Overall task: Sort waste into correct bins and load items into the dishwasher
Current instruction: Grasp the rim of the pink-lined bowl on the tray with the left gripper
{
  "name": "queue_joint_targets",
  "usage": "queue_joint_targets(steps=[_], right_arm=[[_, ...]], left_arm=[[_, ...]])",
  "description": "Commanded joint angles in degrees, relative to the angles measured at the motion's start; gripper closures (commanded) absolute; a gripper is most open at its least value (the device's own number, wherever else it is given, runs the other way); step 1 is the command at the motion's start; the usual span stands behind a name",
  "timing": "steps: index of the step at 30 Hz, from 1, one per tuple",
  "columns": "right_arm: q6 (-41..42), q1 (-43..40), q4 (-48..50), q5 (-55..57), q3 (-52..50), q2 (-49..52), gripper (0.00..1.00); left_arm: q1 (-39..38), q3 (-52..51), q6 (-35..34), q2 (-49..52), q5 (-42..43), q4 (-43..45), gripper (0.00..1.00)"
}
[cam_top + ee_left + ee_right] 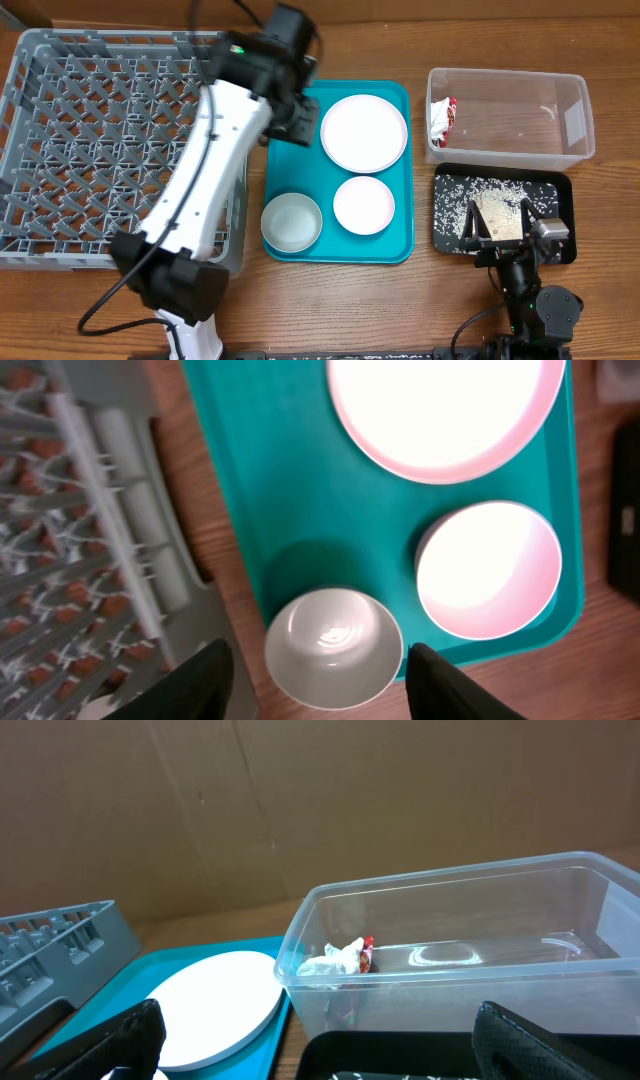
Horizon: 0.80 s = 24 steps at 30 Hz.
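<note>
Left end effector [313, 660]: open and empty, fingers spread, hanging over the teal tray [300, 170] near its far left corner; in the left wrist view the bowl lies below, between the two fingers.
Right end effector [315, 1020]: open wide and empty, well above the black tray, well to the right of the teal tray.
Bowl [292, 222]: small, white inside, upright on the teal tray's near left corner.
Saucer [363, 204]: white, on the teal tray just right of the bowl.
Plate [364, 132]: large, white, on the teal tray's far right part.
Dish rack [90, 130]: large, grey, pegged, just left of the teal tray; no dishes in it.
Clear tub [500, 158]: right of the teal tray, at the far side.
Snack wrapper [441, 120]: crumpled, red and white, inside the clear tub at the end nearest the teal tray.
Black tray [565, 250]: right of the teal tray, at the near side.
Rice grains [455, 195]: scattered in the black tray.
Tan scrap [497, 215]: in the black tray among the rice.
Surface [330, 310]: wood, carrying everything.
</note>
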Motion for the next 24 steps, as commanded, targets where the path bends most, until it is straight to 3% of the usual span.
queue_joint_targets(steps=[1, 10, 17, 21, 24], right_arm=[[-0.4, -0.2, 0.4, 0.3, -0.6, -0.6, 0.00], [-0.4, -0.2, 0.4, 0.2, -0.6, -0.6, 0.00], [-0.4, -0.2, 0.4, 0.3, -0.6, -0.6, 0.00], [-0.4, -0.2, 0.4, 0.2, -0.6, -0.6, 0.00], [-0.4, -0.2, 0.4, 0.3, -0.6, -0.6, 0.00]], left_arm=[[-3.8, -5.5, -1.6, 4.3, -1.2, 1.5, 0.45], [-7.5, -19.7, 7.5, 5.8, 12.9, 13.5, 0.43], [-7.5, -28.9, 6.9, 6.0, 10.3, 24.1, 0.43], [-7.5, -33.7, 4.7, 6.0, 10.3, 29.3, 0.56], [-7.5, -33.2, 3.2, 6.0, 10.2, 29.3, 0.76]])
